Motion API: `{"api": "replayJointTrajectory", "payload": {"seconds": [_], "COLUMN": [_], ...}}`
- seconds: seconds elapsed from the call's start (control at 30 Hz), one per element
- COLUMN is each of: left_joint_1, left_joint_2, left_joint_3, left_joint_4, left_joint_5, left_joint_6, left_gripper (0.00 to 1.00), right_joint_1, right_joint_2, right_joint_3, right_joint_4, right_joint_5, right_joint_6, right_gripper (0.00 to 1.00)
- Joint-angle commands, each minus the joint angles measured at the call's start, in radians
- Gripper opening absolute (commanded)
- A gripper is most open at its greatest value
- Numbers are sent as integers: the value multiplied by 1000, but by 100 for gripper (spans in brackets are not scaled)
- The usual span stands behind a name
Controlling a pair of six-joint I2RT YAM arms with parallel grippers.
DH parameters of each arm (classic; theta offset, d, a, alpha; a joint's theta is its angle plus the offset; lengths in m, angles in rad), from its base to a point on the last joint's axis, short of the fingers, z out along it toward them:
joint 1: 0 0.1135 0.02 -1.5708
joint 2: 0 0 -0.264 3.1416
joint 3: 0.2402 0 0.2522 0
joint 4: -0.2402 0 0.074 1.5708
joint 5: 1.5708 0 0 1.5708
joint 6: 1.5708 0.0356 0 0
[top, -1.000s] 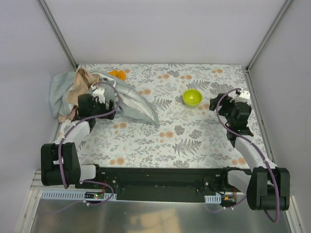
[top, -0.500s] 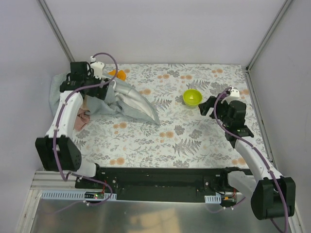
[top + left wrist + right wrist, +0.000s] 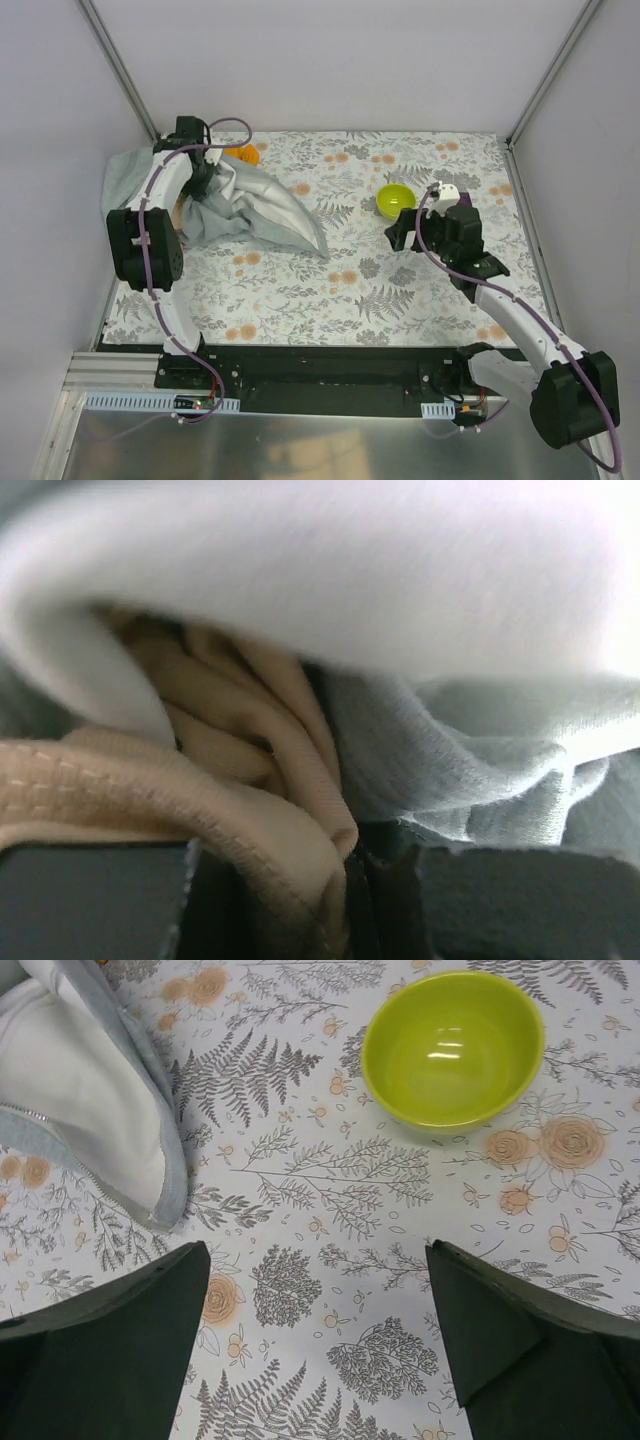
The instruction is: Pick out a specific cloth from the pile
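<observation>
Mostly buried, the cloth (image 3: 247, 155) hides its axis

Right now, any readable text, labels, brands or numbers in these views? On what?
None readable.
Lime-green bowl: plain, unmarked.
Cloths in the pile: no tags or print showing.
Table cover: floral pattern only, no lettering.
Small board on the base rail: too small to read.
</observation>
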Motion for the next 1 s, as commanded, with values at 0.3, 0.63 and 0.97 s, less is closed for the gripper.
{"api": "replayJointTrajectory", "payload": {"seconds": [0.3, 0.63, 0.97], "left_joint_1": [69, 167, 167], "left_joint_2": [-351, -485, -614], "left_joint_3": [532, 717, 1], "left_joint_4": [-22, 82, -66], "left_joint_5": [-296, -453, -389], "left_joint_6": [150, 354, 327], "left_gripper": [0, 0, 42], "right_joint_1": [341, 489, 498], "right_joint_2": [197, 468, 580], "right_joint_3": [263, 547, 624], "right_joint_4": [-65, -99, -111], "right_joint_5": [111, 6, -30], "right_joint_6": [-101, -99, -16], "right_gripper": [99, 99, 99]}}
